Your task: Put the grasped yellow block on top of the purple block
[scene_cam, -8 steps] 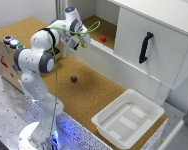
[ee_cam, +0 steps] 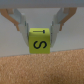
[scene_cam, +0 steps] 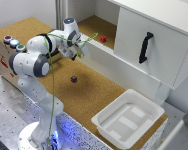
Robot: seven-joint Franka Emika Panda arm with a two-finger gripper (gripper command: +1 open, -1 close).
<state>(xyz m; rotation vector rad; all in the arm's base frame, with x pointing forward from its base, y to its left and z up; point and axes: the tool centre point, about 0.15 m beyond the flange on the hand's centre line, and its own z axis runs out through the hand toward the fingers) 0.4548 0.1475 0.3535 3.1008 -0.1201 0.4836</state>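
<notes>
My gripper [scene_cam: 79, 52] is shut on the yellow block [ee_cam: 40, 40], a small yellow cube with a black S on its face. In the wrist view the two fingers [ee_cam: 20, 22] press its sides and hold it above the cork surface. In the exterior view the block [scene_cam: 80, 54] shows as a small yellow spot at the fingertips. The purple block [scene_cam: 73, 79], a tiny dark cube, sits on the cork table below and slightly to the exterior view's left of the gripper, well apart from it. It does not show in the wrist view.
A small red cube [scene_cam: 102, 38] lies on the raised cork shelf behind the gripper. A white tub [scene_cam: 108, 118] stands at the exterior view's lower right. A white cabinet door with a black handle [scene_cam: 145, 47] is at the right. A yellow-green cable [scene_cam: 53, 85] hangs along the arm.
The gripper has come down and forward with the yellow block, closer to the purple block. The purple block has not moved.
</notes>
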